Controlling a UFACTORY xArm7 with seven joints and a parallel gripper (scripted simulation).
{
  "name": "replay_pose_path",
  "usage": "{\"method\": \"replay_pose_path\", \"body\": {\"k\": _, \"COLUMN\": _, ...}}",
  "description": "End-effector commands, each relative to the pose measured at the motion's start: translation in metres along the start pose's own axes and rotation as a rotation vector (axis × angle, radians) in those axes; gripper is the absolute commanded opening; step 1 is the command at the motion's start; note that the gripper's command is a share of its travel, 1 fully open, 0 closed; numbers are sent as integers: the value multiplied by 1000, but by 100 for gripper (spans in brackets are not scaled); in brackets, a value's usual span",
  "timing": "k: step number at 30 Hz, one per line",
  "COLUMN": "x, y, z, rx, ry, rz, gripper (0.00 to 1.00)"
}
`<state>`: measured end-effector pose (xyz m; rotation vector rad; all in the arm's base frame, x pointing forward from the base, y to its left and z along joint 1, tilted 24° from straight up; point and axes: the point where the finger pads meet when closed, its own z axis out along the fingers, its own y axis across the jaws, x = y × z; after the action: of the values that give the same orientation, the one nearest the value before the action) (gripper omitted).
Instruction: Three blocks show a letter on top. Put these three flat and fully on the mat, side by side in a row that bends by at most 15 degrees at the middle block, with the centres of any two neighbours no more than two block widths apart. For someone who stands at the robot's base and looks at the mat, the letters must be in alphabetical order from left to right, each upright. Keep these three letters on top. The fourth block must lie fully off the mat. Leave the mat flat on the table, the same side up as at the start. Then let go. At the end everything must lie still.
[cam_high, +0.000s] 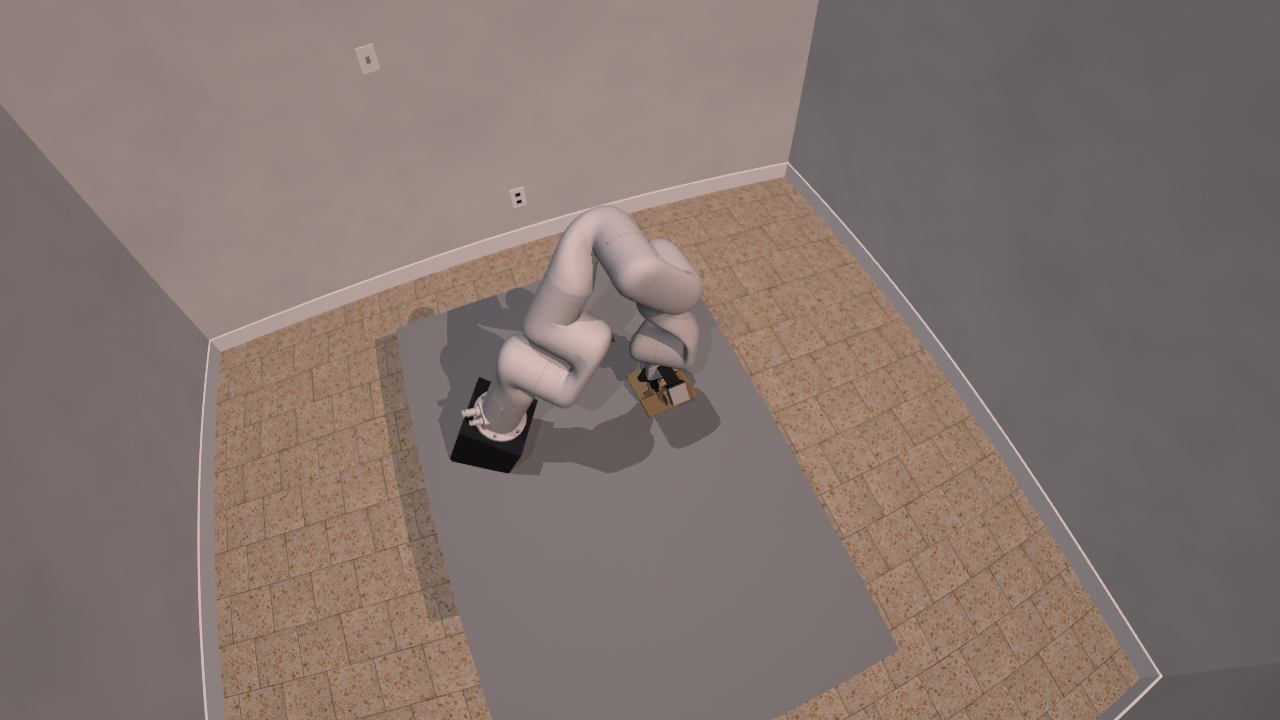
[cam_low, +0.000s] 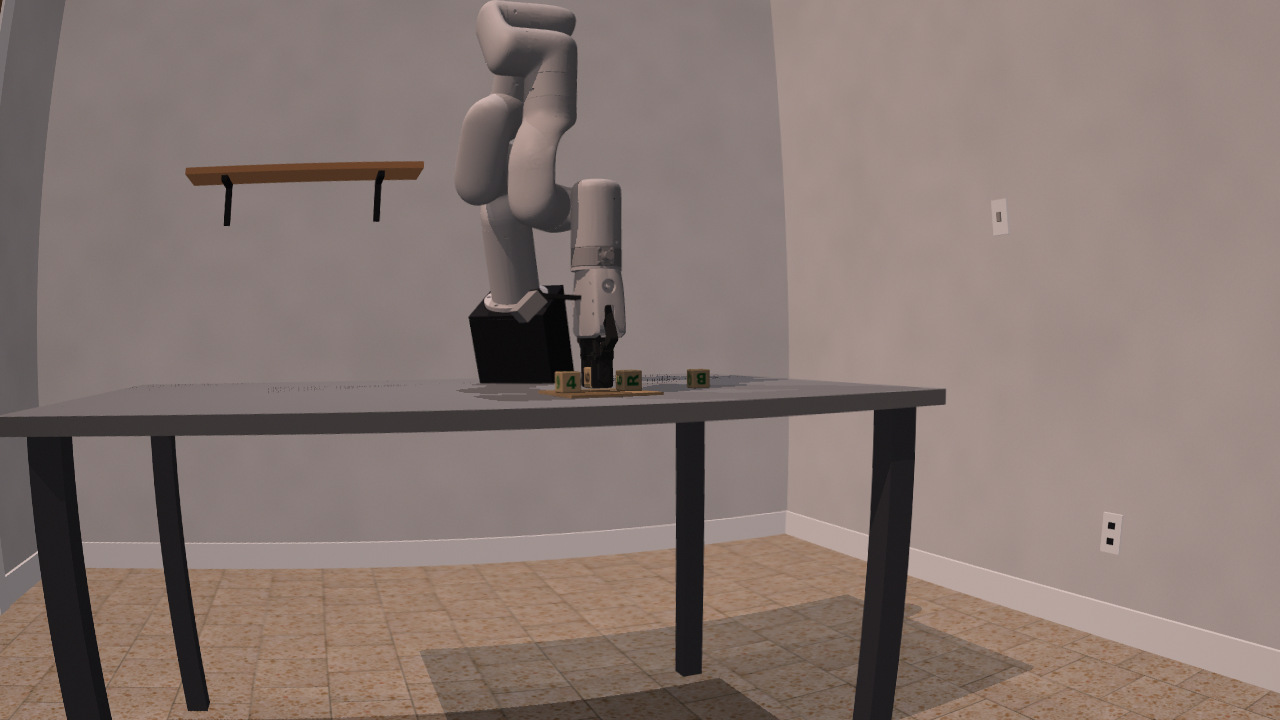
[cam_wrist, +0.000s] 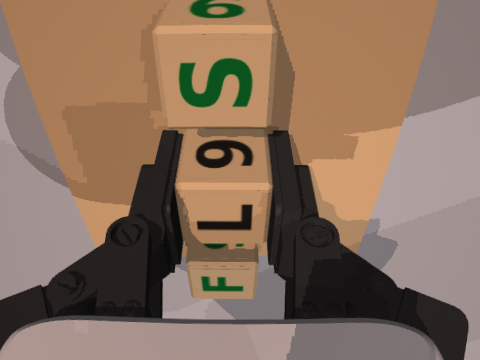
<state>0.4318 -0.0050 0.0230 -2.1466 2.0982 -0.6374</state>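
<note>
My gripper (cam_wrist: 225, 159) (cam_low: 601, 376) (cam_high: 664, 386) is shut on a wooden block (cam_wrist: 226, 216) that shows L on top and a 9 on one side. I hold it low, at the level of the orange-brown mat (cam_wrist: 347, 74) (cam_low: 646, 392) (cam_high: 657, 409). In the wrist view a block with S on top (cam_wrist: 214, 83) stands just beyond it on the mat. A block with F on top (cam_wrist: 222, 282) stands just behind it, partly hidden by the held block. The three form a tight row. In the exterior view two blocks flank the gripper, one showing a 4 (cam_low: 567, 380) and one an R (cam_low: 628, 379).
A fourth block with B on its side (cam_low: 698, 377) stands on the grey table (cam_low: 358, 407) (cam_high: 626, 582), to the right of the mat and off it. The black robot base (cam_high: 487, 438) (cam_low: 519, 344) stands close behind the mat. A wall shelf (cam_low: 304, 171) hangs far off.
</note>
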Motion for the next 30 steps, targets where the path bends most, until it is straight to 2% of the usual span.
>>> {"method": "replay_pose_path", "body": {"k": 1, "x": 0, "y": -1, "z": 0, "rx": 2, "ry": -1, "rz": 0, "gripper": 27}}
{"method": "replay_pose_path", "body": {"k": 30, "x": -2, "y": -2, "z": 0, "rx": 2, "ry": -1, "rz": 0, "gripper": 27}}
